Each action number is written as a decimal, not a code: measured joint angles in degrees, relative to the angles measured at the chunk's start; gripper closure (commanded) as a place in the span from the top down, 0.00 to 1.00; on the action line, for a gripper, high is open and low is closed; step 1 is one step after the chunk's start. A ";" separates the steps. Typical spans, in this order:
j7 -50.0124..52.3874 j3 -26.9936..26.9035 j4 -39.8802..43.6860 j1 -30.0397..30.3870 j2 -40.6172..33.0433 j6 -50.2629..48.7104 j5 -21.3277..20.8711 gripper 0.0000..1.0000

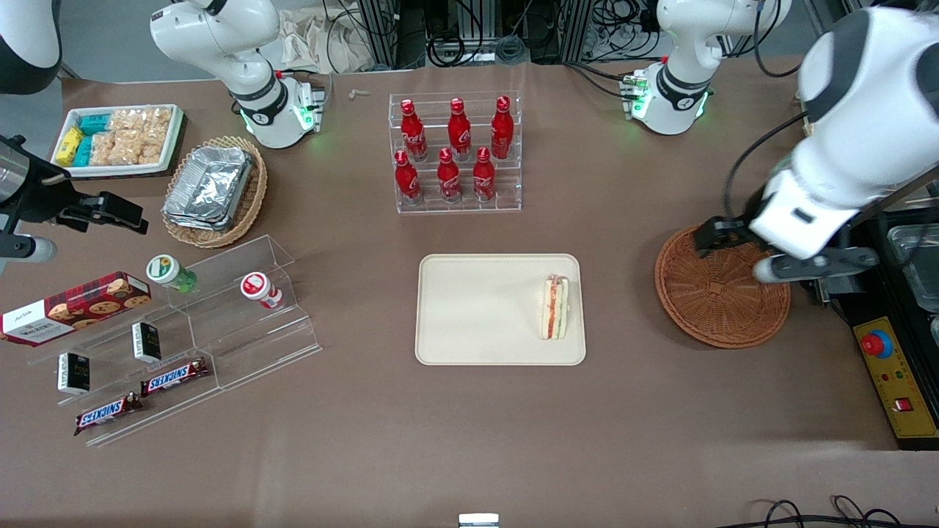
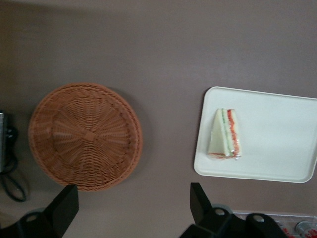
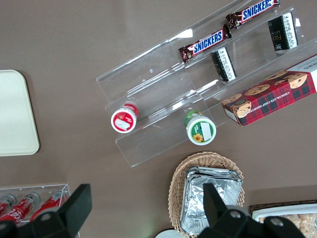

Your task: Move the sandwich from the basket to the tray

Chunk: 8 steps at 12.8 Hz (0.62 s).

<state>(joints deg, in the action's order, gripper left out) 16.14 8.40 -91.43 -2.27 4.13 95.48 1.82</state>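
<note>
The sandwich (image 1: pixel 555 307) (image 2: pixel 226 134), a pale wedge with orange-red and green layers, lies on the cream tray (image 1: pixel 477 308) (image 2: pixel 277 148), near the tray's edge toward the working arm's end. The reddish-brown woven basket (image 1: pixel 708 304) (image 2: pixel 85 136) sits beside the tray with nothing showing inside it. My left gripper (image 1: pixel 730 236) (image 2: pixel 132 192) hangs high above the basket's rim that is farther from the front camera. It is open, and only bare table shows between its black fingers (image 2: pixel 65 206).
A clear rack of red bottles (image 1: pixel 456 150) stands farther from the front camera than the tray. Toward the parked arm's end are a tan basket with foil containers (image 1: pixel 213 187), a white snack tray (image 1: pixel 117 139) and acrylic steps with snacks (image 1: pixel 183 337). A control box (image 1: pixel 891 374) sits at the working arm's end.
</note>
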 measured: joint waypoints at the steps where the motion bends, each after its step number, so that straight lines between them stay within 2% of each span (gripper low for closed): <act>1: -1.56 -1.68 -0.75 0.00 -1.28 -0.49 0.28 1.00; 4: -5.46 -5.01 -2.47 -0.08 -4.04 -0.72 2.24 1.00; 8: -5.73 -5.16 -2.62 -0.79 -4.35 -0.73 2.45 1.00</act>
<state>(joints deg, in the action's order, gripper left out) 10.41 3.23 -94.05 -3.06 -0.22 94.75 4.27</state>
